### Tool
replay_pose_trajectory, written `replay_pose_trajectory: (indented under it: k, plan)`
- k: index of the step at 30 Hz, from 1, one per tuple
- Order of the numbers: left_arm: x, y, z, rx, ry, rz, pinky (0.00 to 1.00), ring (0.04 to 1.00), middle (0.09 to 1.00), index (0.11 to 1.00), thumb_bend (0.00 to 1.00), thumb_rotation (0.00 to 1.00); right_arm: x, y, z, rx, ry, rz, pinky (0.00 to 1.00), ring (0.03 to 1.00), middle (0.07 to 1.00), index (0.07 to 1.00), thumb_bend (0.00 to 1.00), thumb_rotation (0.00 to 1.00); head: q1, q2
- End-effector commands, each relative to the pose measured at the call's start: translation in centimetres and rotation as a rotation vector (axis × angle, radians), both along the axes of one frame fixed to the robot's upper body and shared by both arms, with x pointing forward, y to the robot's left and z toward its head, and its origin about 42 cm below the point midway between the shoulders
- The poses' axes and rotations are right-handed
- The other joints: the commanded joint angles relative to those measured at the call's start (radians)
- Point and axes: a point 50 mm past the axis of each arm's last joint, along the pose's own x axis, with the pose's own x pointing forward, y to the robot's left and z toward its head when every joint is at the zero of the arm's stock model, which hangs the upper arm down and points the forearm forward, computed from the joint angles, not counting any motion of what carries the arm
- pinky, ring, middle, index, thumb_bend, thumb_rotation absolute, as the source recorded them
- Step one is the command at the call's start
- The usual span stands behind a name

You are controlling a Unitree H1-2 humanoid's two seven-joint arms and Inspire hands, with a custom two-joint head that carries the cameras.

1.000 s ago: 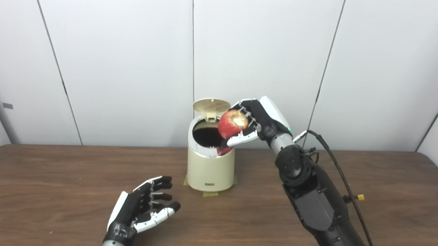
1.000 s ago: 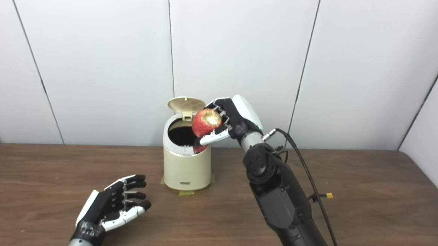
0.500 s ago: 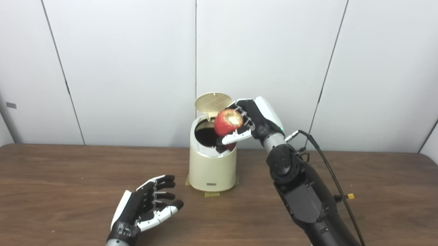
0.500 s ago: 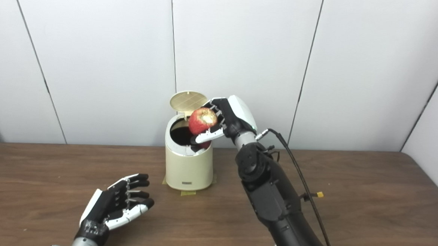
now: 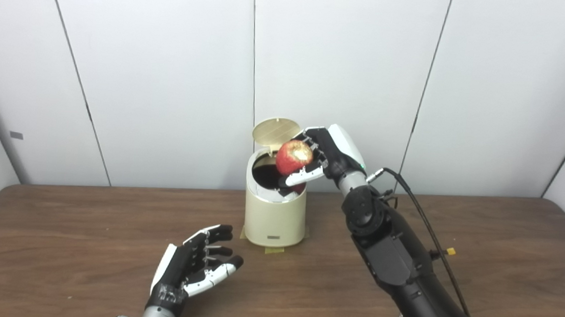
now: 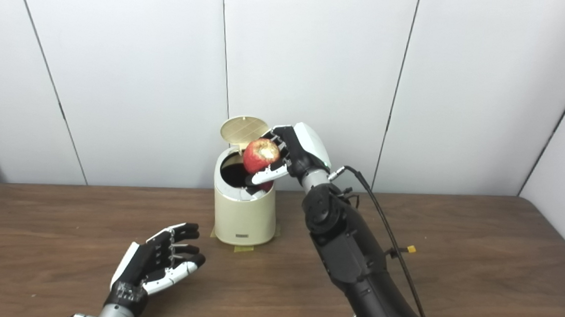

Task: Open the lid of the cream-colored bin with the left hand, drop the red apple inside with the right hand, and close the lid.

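Apple (image 5: 294,157): red, pale patch facing you, gripped in right hand (image 5: 328,153), held above right rim of bin (image 5: 274,216) mouth.
Bin: cream, mid-table (image 5: 66,224), yellow tape at base; lid (image 5: 276,130) tipped up at back, dark interior exposed.
Left hand (image 6: 158,264): empty, fingers spread, palm facing right, near front edge, well apart from bin.
Views: your two cameras show same layout; nothing extra in either.
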Motion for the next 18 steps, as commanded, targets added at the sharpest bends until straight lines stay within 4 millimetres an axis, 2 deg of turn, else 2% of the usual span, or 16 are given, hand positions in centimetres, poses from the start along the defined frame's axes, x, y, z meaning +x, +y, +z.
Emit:
replay_pose_trajectory:
  k: [1, 3, 6, 9, 13, 18]
  plan:
    - [0.92, -0.54, 2.14, -0.013, -0.095, -0.013, 0.59, 0.699, 0.790, 0.779, 0.67, 0.21, 0.10, 1.17, 1.67, -0.062, 0.011, 0.048, 0.50, 0.632, 0.726, 0.688, 0.91, 0.19, 0.002, 0.002]
    - [0.94, -0.58, 2.14, -0.010, -0.093, -0.013, 0.59, 0.700, 0.795, 0.782, 0.66, 0.20, -0.08, 1.12, 1.67, -0.080, 0.023, 0.043, 0.51, 0.691, 0.799, 0.725, 0.97, 0.21, 0.004, 0.003]
    - [0.97, -0.62, 2.14, -0.013, -0.091, -0.012, 0.59, 0.696, 0.793, 0.780, 0.67, 0.20, -0.18, 0.93, 1.73, -0.094, 0.034, 0.039, 0.55, 0.757, 0.869, 0.750, 0.95, 0.23, 0.003, 0.004]
    - [0.94, -0.64, 2.17, -0.008, -0.087, -0.010, 0.59, 0.698, 0.793, 0.778, 0.66, 0.20, -0.04, 0.57, 1.66, -0.108, 0.030, 0.031, 0.56, 0.756, 0.860, 0.745, 0.95, 0.24, 0.003, 0.005]
    - [0.96, -0.61, 2.16, -0.004, -0.086, -0.009, 0.58, 0.689, 0.788, 0.777, 0.67, 0.21, -0.07, 0.39, 1.66, -0.115, 0.043, 0.026, 0.51, 0.712, 0.840, 0.745, 0.95, 0.23, 0.002, 0.007]
    - [0.96, -0.57, 2.18, -0.004, -0.085, -0.008, 0.58, 0.689, 0.791, 0.780, 0.67, 0.21, -0.20, 0.25, 1.73, -0.119, 0.059, 0.026, 0.53, 0.731, 0.844, 0.751, 0.94, 0.22, -0.001, 0.009]
